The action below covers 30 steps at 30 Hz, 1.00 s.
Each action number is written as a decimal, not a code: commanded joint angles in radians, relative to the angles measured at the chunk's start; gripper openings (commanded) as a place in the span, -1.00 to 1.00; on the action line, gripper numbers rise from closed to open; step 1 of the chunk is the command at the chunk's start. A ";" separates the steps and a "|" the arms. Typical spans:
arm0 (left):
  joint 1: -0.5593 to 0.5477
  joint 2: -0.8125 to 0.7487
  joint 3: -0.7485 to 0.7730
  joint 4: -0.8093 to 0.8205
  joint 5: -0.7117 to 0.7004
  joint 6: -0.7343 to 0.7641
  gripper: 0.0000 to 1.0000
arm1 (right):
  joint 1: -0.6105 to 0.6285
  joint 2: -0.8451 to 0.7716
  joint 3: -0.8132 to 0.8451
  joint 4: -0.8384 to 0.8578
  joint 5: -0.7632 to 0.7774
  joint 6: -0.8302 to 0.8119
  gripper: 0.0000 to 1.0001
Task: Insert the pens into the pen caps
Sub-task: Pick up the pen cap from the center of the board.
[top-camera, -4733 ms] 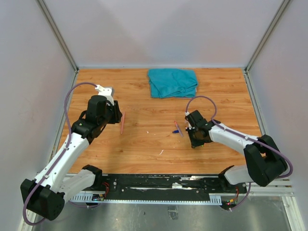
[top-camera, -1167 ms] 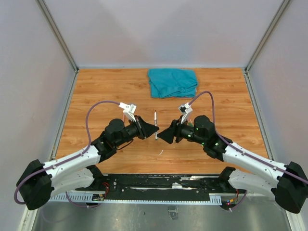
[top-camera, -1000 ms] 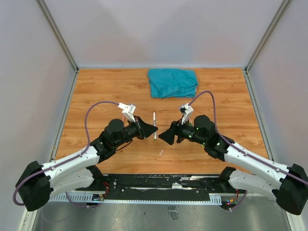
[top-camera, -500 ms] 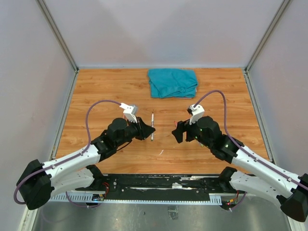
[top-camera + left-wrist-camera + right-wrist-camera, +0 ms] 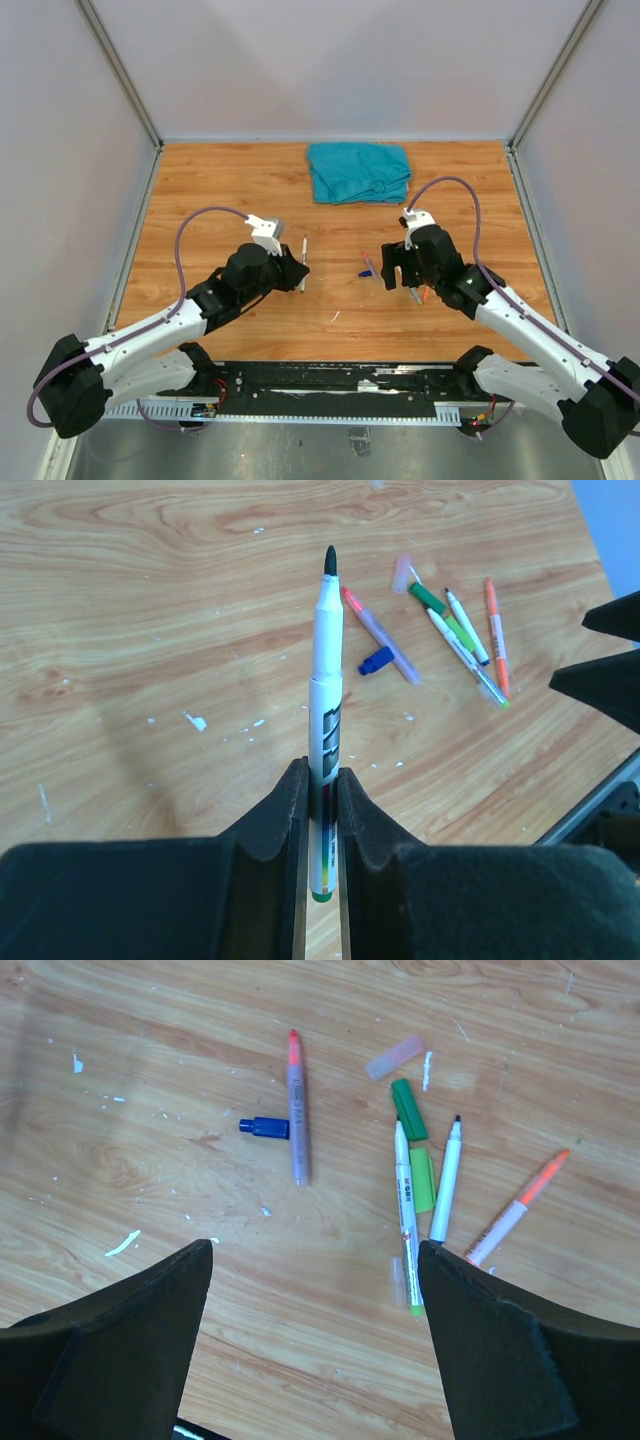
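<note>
Here's the left gripper (image 5: 322, 790) clamped on a white pen (image 5: 325, 670), dark tip up, barrel print unreadable. The right gripper (image 5: 312, 1252) hangs wide apart over loose pens (image 5: 405, 1200) and a blue cap (image 5: 265, 1128), right of the bench (image 5: 200, 180) middle.

Five pens: the red-tipped pen (image 5: 296, 1125) just right of the blue cap (image 5: 265, 1128), the green-ended pen (image 5: 406, 1215), black-tipped pen (image 5: 447, 1180) and orange pen (image 5: 518, 1207) farther right of it, and the dark-tipped pen (image 5: 325, 700) well to its left. Four caps for certain: blue cap, pink cap (image 5: 395, 1057), dark green cap (image 5: 407, 1108), light green cap (image 5: 422, 1180). One teal cloth (image 5: 360, 170).
</note>
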 commanded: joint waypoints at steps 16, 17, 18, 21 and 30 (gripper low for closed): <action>0.092 -0.099 -0.011 -0.055 -0.017 0.108 -0.99 | -0.264 -0.005 -0.004 -0.113 -0.134 0.002 0.68; 0.092 -0.104 -0.022 -0.046 -0.022 0.116 -0.99 | -0.274 0.010 -0.001 -0.118 -0.141 0.000 0.67; 0.091 -0.106 -0.030 -0.040 -0.025 0.122 -0.99 | -0.282 0.026 0.001 -0.126 -0.145 -0.005 0.66; 0.092 -0.093 -0.036 -0.031 -0.015 0.140 -0.99 | -0.304 0.069 0.004 -0.152 -0.143 -0.019 0.60; 0.092 -0.104 -0.082 0.032 0.102 0.189 -0.99 | -0.330 0.127 0.002 -0.139 -0.165 -0.029 0.32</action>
